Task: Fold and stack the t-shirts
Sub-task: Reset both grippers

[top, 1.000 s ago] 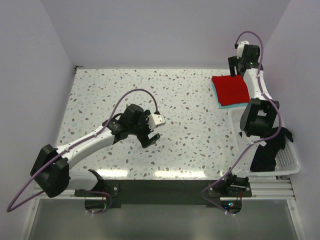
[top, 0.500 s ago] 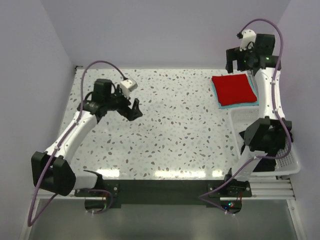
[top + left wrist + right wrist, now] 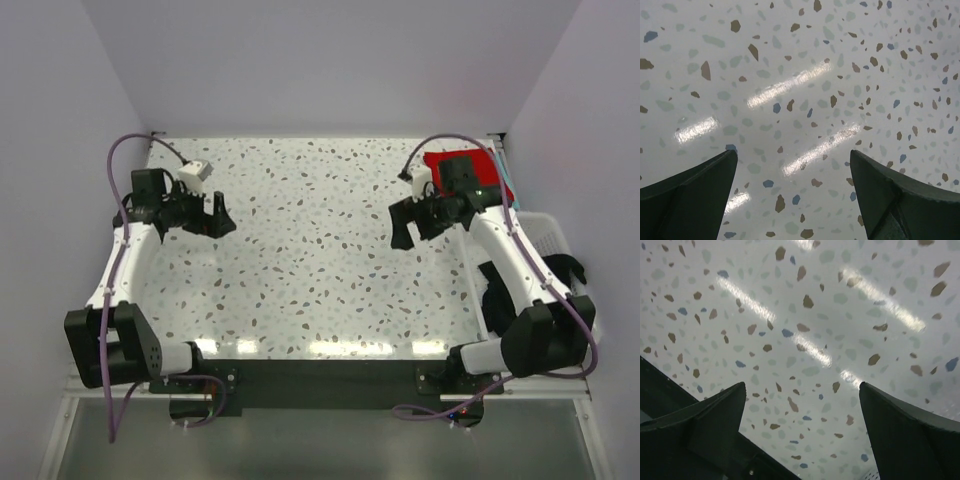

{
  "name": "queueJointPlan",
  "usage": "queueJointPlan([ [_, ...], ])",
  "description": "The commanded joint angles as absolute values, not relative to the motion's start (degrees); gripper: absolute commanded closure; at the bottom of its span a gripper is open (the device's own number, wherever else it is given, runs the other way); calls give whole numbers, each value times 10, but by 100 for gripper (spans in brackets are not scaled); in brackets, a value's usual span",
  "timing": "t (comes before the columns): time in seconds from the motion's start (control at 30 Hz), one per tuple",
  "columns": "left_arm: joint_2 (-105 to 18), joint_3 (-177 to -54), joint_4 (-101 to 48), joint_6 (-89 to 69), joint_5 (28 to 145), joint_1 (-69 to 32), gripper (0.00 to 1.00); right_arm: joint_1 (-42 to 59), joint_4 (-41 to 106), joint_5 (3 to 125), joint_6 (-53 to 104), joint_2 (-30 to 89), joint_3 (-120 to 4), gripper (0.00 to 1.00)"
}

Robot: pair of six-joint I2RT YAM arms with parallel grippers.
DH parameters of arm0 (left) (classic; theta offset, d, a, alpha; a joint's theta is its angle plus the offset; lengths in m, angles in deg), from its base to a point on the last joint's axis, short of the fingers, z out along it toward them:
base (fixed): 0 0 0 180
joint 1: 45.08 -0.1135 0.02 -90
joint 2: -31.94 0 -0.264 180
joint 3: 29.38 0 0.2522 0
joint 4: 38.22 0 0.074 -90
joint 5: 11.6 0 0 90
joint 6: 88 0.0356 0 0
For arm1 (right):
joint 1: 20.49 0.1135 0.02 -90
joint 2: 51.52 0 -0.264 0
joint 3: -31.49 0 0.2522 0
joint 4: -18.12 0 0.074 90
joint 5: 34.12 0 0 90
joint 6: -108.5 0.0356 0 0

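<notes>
Red cloth, soft and light: from above, the red t-shirt lies folded flat at the far right of the bench, half behind my right arm. The limp black t-shirt drapes over the white lattice basket; I judge a hem corner the best pinch. Left wrist: my left gripper gapes, holding nothing, over glossy speckled stone. Right wrist: my right gripper is likewise spread and empty.

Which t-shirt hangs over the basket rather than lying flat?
The black t-shirt, draped over the white basket; the red t-shirt lies flat in the far corner.
</notes>
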State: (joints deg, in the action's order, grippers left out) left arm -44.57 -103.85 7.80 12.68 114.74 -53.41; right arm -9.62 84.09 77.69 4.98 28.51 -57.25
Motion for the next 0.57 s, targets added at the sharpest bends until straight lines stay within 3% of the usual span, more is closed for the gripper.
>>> queueJointPlan([
  [0.0, -393, -981, 70, 153, 1120, -534, 0, -92, 817, 766, 72, 219, -502, 1],
  [0.17, -356, -947, 51, 158, 1070, -534, 0, -93, 776, 743, 78, 159, -424, 1],
  [0.53, -336, -945, 59, 155, 1078, -534, 0, -93, 754, 737, 103, 120, -405, 1],
])
